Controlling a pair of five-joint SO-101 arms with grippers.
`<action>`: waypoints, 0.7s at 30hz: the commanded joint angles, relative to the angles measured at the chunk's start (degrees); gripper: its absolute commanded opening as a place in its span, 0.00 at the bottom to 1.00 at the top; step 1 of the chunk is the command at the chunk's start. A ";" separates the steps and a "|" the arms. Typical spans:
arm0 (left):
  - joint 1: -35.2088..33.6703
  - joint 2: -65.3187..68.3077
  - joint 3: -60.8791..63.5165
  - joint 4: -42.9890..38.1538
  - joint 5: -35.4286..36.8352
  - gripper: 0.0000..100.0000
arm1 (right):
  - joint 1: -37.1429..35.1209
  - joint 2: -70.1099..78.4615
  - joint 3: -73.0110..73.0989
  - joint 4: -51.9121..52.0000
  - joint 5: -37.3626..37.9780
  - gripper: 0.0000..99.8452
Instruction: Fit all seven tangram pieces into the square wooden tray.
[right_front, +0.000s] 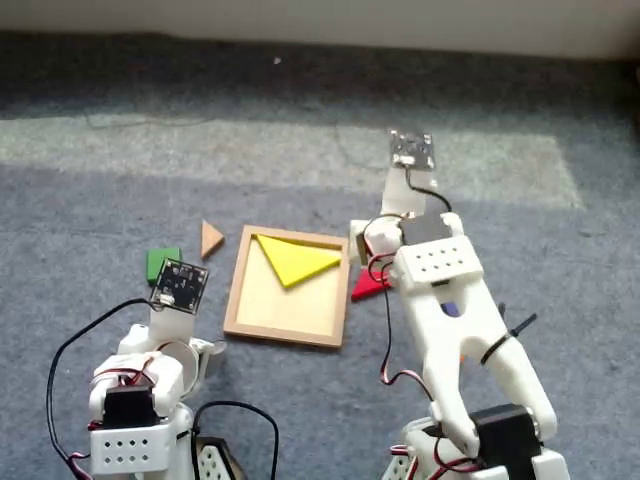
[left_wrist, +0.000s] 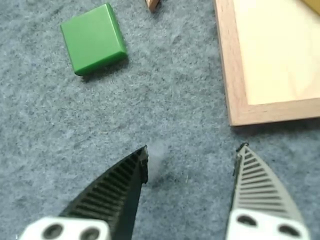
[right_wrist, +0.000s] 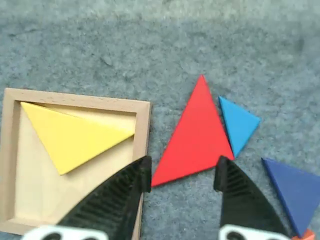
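Spread hand (right_wrist: 183, 169) over red triangle (right_wrist: 196, 132)

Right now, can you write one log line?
tray: yellow triangle inside | right gripper: open over red triangle | left gripper: open

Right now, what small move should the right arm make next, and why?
Probably lower the right gripper and close on the red triangle: its open jaws frame that piece, lying just outside the tray, where only the yellow triangle sits.
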 joint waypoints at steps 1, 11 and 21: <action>-0.48 -2.51 -0.48 -1.23 -0.53 0.28 | 0.84 5.58 -3.12 0.40 -2.99 0.32; -0.48 -2.51 -0.48 -1.23 -0.53 0.28 | 0.75 19.91 -13.76 3.91 -6.33 0.32; -0.48 -2.51 -0.48 -1.14 -0.53 0.28 | 0.75 30.55 -21.23 4.26 -6.15 0.32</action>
